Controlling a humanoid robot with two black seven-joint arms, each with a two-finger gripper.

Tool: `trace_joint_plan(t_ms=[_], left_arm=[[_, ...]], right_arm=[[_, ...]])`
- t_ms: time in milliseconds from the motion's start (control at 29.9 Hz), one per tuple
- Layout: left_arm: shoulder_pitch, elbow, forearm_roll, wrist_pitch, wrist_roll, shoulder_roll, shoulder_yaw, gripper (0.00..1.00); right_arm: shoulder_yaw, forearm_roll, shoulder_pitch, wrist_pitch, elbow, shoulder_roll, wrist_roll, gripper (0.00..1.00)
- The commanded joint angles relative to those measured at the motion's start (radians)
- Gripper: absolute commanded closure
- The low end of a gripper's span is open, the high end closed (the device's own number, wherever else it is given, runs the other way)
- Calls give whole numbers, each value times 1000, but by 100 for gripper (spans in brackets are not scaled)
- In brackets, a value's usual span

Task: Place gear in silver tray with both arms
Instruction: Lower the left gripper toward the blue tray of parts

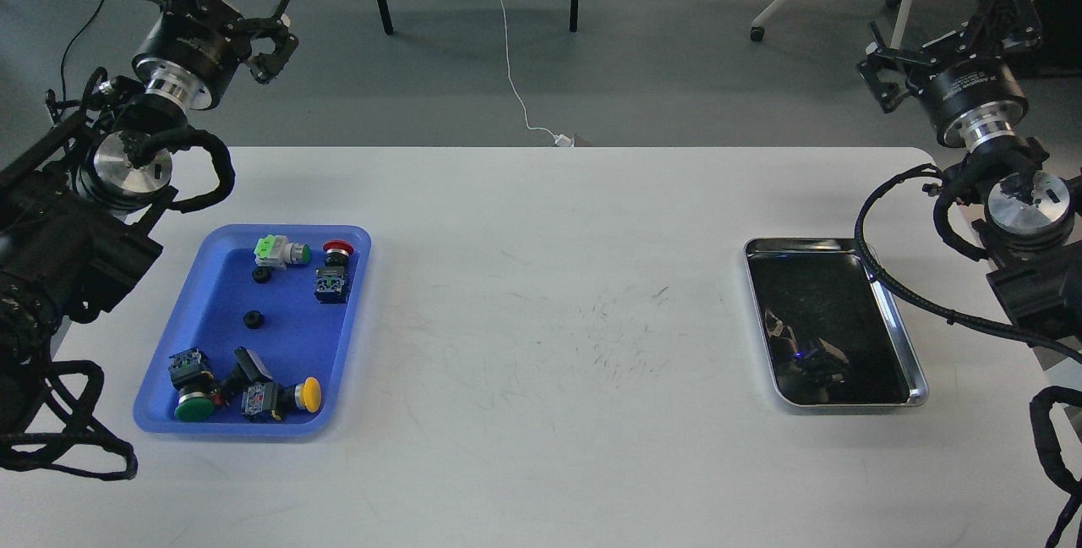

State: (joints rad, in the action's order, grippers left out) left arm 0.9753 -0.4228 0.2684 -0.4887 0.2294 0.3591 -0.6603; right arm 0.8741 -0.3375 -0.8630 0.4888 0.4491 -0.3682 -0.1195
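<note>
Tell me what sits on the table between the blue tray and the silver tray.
Nothing. In the head view the white table between the blue tray and the silver tray is bare, showing only faint dark scuff marks.

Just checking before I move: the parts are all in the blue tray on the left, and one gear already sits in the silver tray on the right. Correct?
Not quite. The head view shows the silver tray on the right holding nothing; its dark bottom only carries reflections. The parts are indeed all in the blue tray on the left.
</note>
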Motion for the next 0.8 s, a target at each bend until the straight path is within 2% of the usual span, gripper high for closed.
trace_joint_plan(t_ms=[0, 334, 468, 635, 769], left_arm=[[-10, -1, -3, 0, 59, -3, 13, 2], [-30, -36, -14, 0, 45, 26, 19, 2], [-37, -108, -57, 0, 7, 133, 112, 2], [-52, -267, -178, 0, 11, 319, 211, 2], [-75, -376, -403, 0, 19, 431, 225, 3]], right_arm=[[0, 2, 2, 0, 0, 0, 1, 0], [-10, 12, 2, 0, 10, -1, 1, 0], [-30, 12, -1, 0, 11, -6, 0, 0], [-23, 12, -13, 0, 5, -29, -5, 0], [-21, 12, -16, 0, 8, -51, -20, 0]])
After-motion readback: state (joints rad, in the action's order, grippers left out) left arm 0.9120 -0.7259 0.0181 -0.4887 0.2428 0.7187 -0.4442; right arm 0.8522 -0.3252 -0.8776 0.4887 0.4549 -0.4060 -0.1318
